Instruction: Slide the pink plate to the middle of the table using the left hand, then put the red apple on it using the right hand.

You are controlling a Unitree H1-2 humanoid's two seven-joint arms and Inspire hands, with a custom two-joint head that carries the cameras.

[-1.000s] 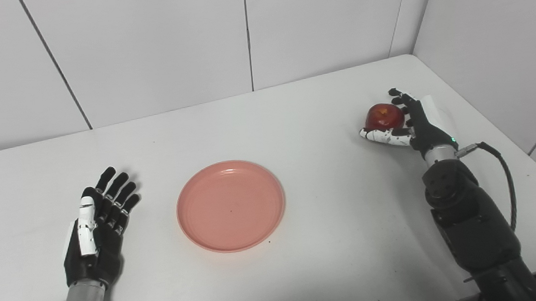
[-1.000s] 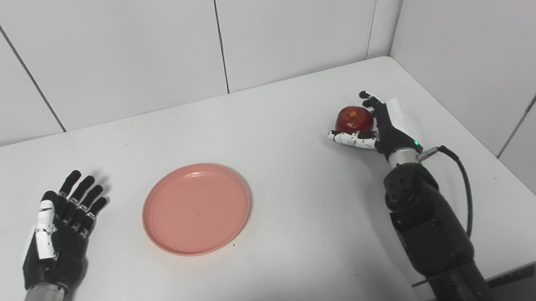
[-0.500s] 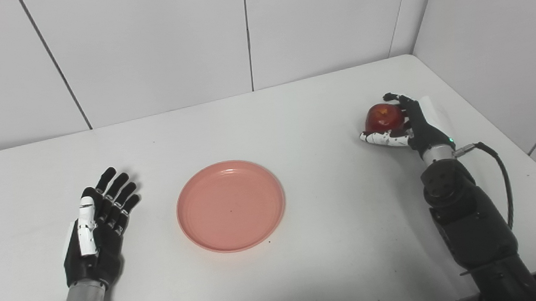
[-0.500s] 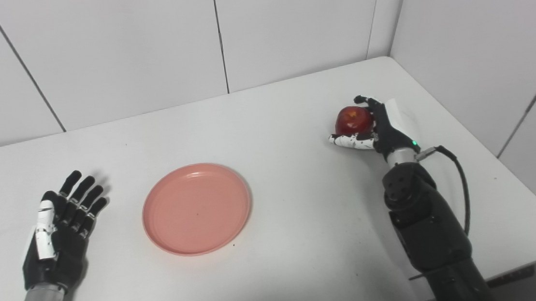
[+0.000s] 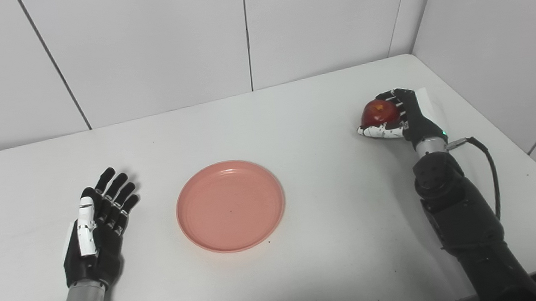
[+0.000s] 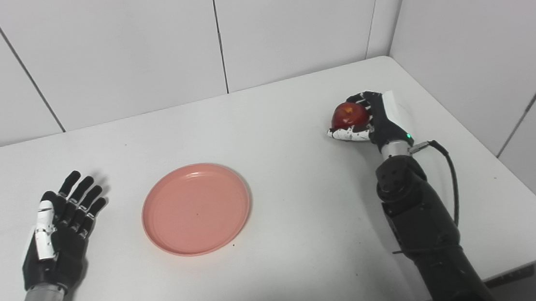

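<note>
The pink plate lies flat near the middle of the white table, with nothing on it. Far to its right, the red apple sits in my right hand, whose fingers curl over its top while the thumb runs under it; the apple looks slightly raised off the table. My left hand rests flat on the table left of the plate, fingers spread, a clear gap away from the rim.
White wall panels rise behind the table and along its right side. The table's right edge runs close beside my right arm, and a black cable loops from the wrist.
My right hand's fingers have closed over the apple, and hand and apple have shifted slightly up and back. The left hand and plate have stayed put.
</note>
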